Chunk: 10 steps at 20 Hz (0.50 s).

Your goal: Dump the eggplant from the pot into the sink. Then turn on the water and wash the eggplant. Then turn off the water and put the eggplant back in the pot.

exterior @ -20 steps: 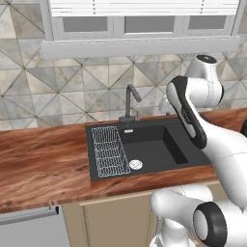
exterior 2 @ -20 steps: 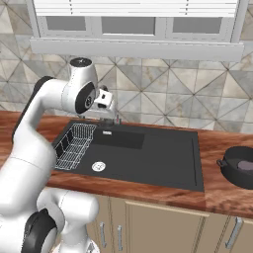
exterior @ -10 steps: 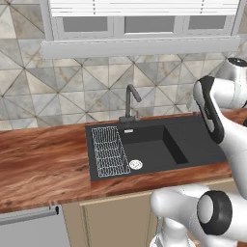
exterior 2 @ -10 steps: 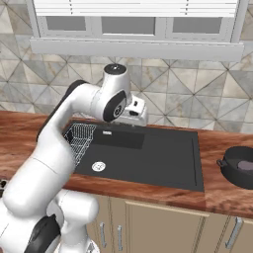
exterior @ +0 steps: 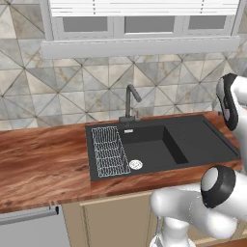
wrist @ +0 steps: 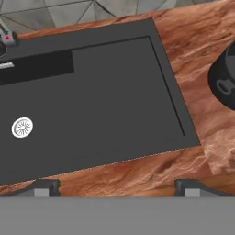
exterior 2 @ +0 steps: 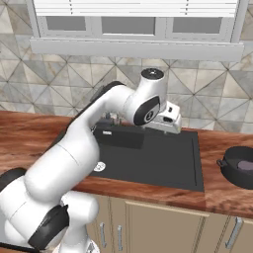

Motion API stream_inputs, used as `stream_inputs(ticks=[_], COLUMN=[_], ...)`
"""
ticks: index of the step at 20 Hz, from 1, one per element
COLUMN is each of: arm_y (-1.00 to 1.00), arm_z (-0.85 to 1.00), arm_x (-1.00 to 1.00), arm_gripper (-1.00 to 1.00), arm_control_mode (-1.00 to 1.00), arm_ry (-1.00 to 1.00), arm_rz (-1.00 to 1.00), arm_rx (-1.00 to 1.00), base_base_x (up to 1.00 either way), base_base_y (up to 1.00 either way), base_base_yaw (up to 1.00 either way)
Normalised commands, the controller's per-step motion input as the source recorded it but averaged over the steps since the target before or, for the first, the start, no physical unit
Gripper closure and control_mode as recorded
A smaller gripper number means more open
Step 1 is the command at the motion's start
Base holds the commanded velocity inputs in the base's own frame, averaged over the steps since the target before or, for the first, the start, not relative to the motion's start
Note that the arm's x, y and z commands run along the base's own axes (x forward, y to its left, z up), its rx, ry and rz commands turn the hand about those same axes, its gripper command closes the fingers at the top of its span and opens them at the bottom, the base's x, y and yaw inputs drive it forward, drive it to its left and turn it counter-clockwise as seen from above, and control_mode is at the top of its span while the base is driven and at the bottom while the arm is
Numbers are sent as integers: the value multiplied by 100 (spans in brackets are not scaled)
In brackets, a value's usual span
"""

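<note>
Gripper (wrist: 117, 183): its two dark tips rise at the bottom of the hand view, set wide apart with nothing between them.
Arm: in the right base view it arcs from the lower left up to the middle of the frame, the hand hanging over the sink.
Pot (exterior 2: 240, 166): sits on the wooden counter (exterior 2: 225, 195) at the right edge of the right base view, well apart from the hand; in the hand view only a dark slice of it shows at the right edge.
Eggplant (exterior 2: 245, 165): a dull purplish patch shows inside the pot's mouth, probably the eggplant; too small to be sure.
Sink (exterior: 193, 140): black, centre of the left base view; white drain (exterior: 135, 164) and wire rack (exterior: 109, 149) to its left, drainboard to the right.
Faucet (exterior: 130, 101): upper centre of the left base view; no stream is visible.
Stage: judged as the reach toward the pot, before any grasp.
Risk, rim grasp: the pot looks wide against the fingers; a poor bite on the rim or handle could let it slip or tip on the counter.
Risk, dumping: tilting over the flat drainboard instead of the basin could send the eggplant rolling onto the counter.
Risk, collision: a low sweep to the right could knock the pot toward the counter edge.
</note>
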Motion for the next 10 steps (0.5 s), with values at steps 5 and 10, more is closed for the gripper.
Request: stream_inputs(ticks=[5,10], arm_y=[-100,-98], arm_z=[-9,-31], arm_x=[7,1], arm_gripper=[-100,-100], arm_control_mode=[-100,-100], arm_ry=[8,9], arm_rz=[-8,-7], arm_rx=[0,0], base_base_x=[0,0], base_base_y=[0,0], base_base_yaw=[0,0])
